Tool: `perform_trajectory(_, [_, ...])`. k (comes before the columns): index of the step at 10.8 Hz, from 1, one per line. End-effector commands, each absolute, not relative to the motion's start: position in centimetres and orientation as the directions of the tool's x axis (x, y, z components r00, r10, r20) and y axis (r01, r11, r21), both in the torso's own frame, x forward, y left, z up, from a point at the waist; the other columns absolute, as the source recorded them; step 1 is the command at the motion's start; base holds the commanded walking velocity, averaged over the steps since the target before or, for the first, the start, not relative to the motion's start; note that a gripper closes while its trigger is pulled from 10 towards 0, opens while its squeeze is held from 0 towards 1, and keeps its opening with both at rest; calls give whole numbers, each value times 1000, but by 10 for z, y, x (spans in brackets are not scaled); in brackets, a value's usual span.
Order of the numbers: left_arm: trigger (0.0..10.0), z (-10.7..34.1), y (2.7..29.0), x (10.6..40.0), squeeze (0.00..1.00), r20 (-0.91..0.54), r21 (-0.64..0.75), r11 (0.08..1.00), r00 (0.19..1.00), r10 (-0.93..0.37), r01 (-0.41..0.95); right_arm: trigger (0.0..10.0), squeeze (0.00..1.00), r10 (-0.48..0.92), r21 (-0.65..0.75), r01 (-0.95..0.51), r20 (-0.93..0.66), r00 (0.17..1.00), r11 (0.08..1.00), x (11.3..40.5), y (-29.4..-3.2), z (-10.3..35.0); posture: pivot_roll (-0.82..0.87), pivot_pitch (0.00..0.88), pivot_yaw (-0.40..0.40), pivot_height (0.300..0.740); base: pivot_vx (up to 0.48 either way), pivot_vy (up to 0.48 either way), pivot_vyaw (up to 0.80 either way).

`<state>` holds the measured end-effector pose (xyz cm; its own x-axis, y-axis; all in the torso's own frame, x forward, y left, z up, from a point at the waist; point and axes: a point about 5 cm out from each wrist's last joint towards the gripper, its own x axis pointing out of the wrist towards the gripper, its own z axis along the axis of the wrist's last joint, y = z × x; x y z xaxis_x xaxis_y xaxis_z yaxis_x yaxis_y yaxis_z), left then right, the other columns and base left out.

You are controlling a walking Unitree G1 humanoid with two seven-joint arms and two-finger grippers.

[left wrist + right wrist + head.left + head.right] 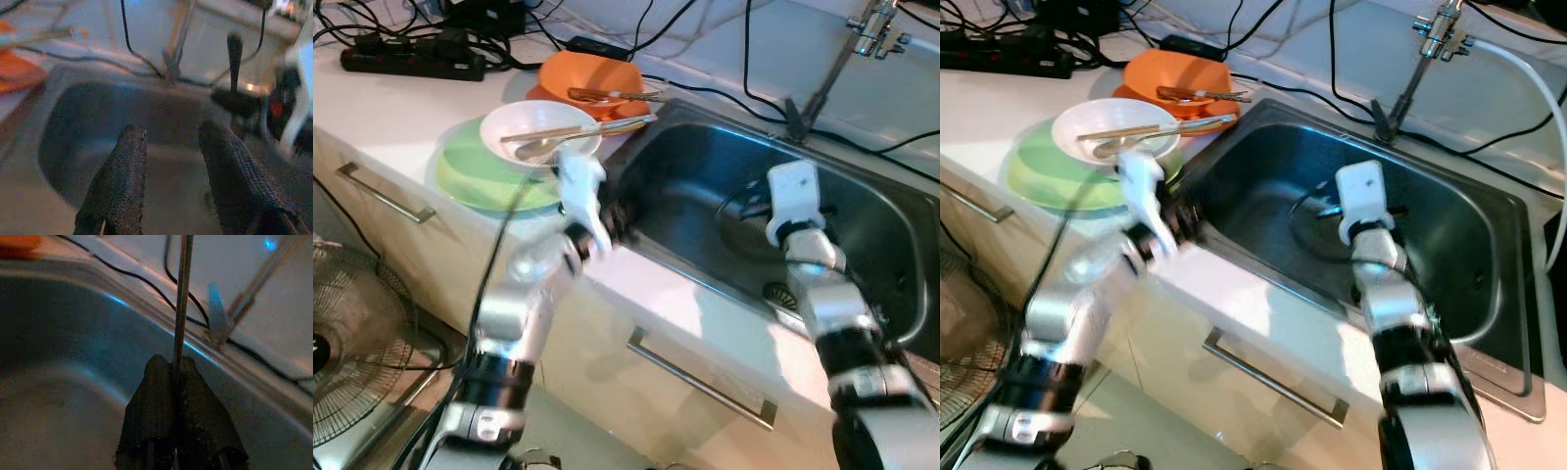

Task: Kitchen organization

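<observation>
I am leaning over the steel sink (862,211) set in the pale counter (401,108), with stacked plates and bowls (540,132) waiting at ten o'clock, likely for sorting. My right gripper (175,369) is pinching a thin metal rod (181,298) upright over the basin, fingers pressed tight. My left gripper (171,142) is hovering at the sink's near-left rim, fingers spread, empty.

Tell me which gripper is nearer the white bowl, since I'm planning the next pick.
Left. The left gripper hovers at the sink's near-left rim, just beside the white bowl. The right gripper is over the basin, farther off, shut on a thin metal rod.
</observation>
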<state>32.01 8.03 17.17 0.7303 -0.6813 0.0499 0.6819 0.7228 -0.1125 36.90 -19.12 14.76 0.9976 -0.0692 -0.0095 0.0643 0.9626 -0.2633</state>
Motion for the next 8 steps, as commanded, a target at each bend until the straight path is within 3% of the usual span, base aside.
perform_trajectory(1, [10000, 166, 75, 318, 0, 8, -87, 709, 712, -702, 700, 10000, 0, -116, -213, 107, -34, 993, 971, 371, -199, 146, -35, 55, -115, 740, 0, 0, 0])
perform_trajectory(3, [10000, 152, 71, 312, 0, -85, -28, 682, 678, -730, 731, 10000, 0, -142, -169, 121, -118, 983, 978, 377, -198, 138, -34, 55, -116, 740, 0, 0, 0])
perform_trajectory(8, [10000, 144, 70, 308, 0, -152, -7, 664, 656, -740, 748, 10000, 0, -119, -99, 91, -332, 936, 991, 380, -182, 111, -29, 56, -123, 740, 0, 0, 0])
